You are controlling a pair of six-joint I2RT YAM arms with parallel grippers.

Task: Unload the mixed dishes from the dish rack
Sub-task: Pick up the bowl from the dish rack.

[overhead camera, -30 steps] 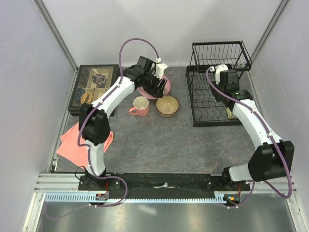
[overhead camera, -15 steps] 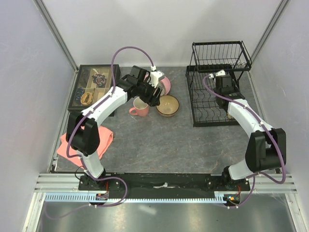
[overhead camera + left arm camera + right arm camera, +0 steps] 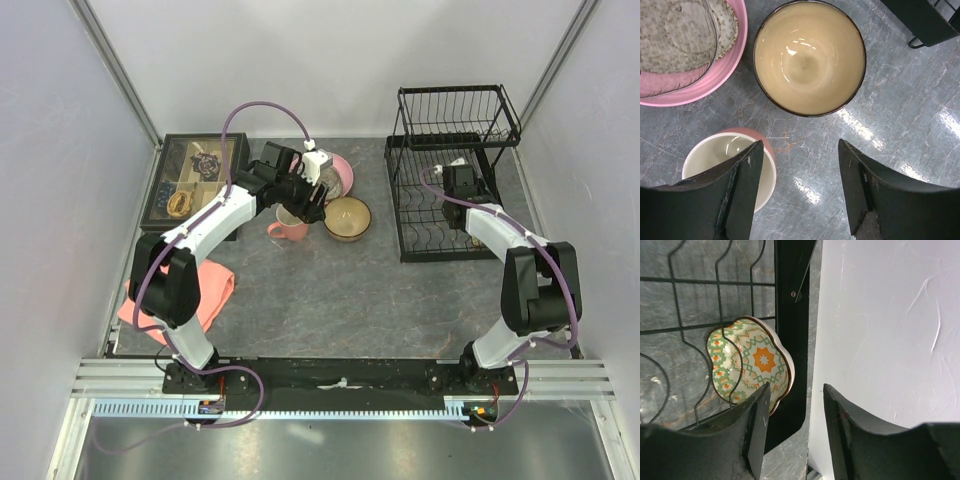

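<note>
Risk first. One dish is not yet unloaded: a small scalloped patterned dish (image 3: 752, 362), green and orange, sits in the dish rack (image 3: 790, 315), behind its wires (image 3: 720, 305). It lies just ahead of the right gripper (image 3: 796, 422) and off to one side. Its rim is near the tip of one finger, not squarely in the gap.

- We judge a pinch from here could take a wire along with the rim, or miss the rim and shove the dish deeper.
- The rim looks thin and glossy, so a shallow bite may slip on the lift.
- A wire crosses the dish's face. Pulling straight back could snag it.
- The wall (image 3: 880, 340) is close beyond the other finger, leaving little room to swing that way.

Right jaws: about half parted, with nothing between them. We cannot tell whether a finger touches the rim.

Left gripper (image 3: 800, 185): jaws partly open and released, holding nothing, with bare table top (image 3: 900, 115) in the gap.

- The mug (image 3: 710, 155) sits under one finger, partly hidden by it. A drop or sideways drift from here could clip its lip.
- The bowl (image 3: 809, 55) is just ahead of the gap, upright and plain cream inside.
- The pink plate (image 3: 715, 82) is ahead and off to the mug's side, with the speckled plate (image 3: 685, 30) lying on it.

All four are off the rack.
</note>
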